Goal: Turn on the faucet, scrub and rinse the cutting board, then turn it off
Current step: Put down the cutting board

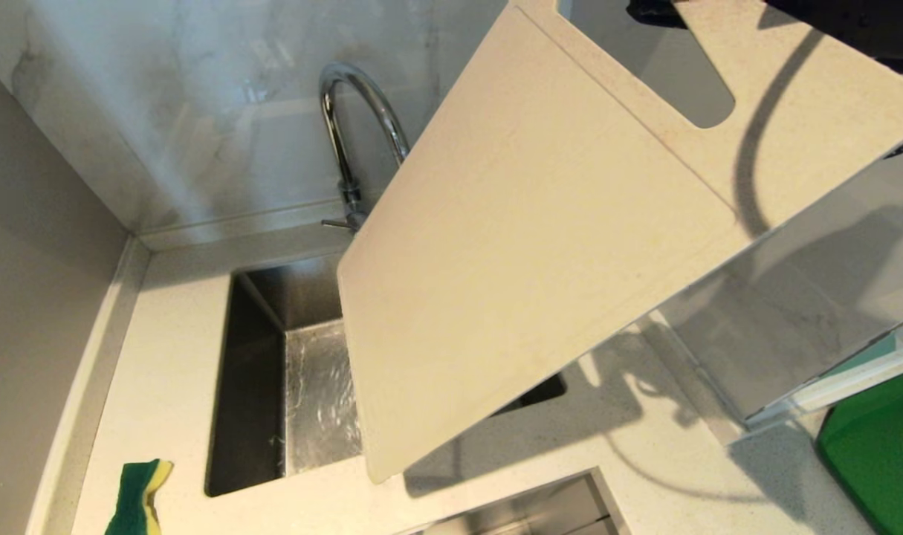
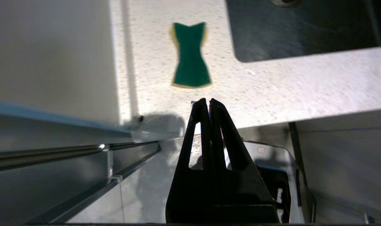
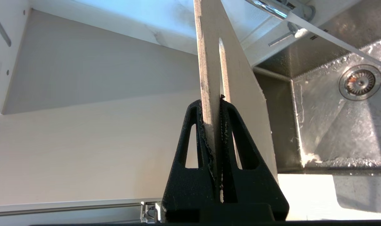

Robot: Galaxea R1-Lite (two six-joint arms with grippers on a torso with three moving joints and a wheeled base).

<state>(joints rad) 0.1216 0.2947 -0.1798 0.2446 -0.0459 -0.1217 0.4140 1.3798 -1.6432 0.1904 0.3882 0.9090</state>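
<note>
My right gripper [image 3: 213, 102] is shut on the edge of the off-white cutting board [image 1: 525, 253] at its handle-cutout end. It holds the board tilted above the steel sink [image 1: 302, 386]. The board covers the spout end of the chrome faucet [image 1: 354, 111], whose thin side lever [image 1: 336, 223] sticks out at the base. In the right wrist view a thin pale stream [image 3: 334, 40] seems to run from the faucet [image 3: 268, 8] into the basin. My left gripper [image 2: 208, 101] is shut and empty, hovering over the counter's front edge just short of a green-and-yellow sponge [image 2: 191, 56].
The sponge [image 1: 139, 494] lies on the speckled white counter [image 1: 176, 357] left of the sink. A green mat [image 1: 878, 453] sits at the far right. The sink floor looks wet, with the drain [image 3: 360, 82] set into it. Walls close in behind and to the left.
</note>
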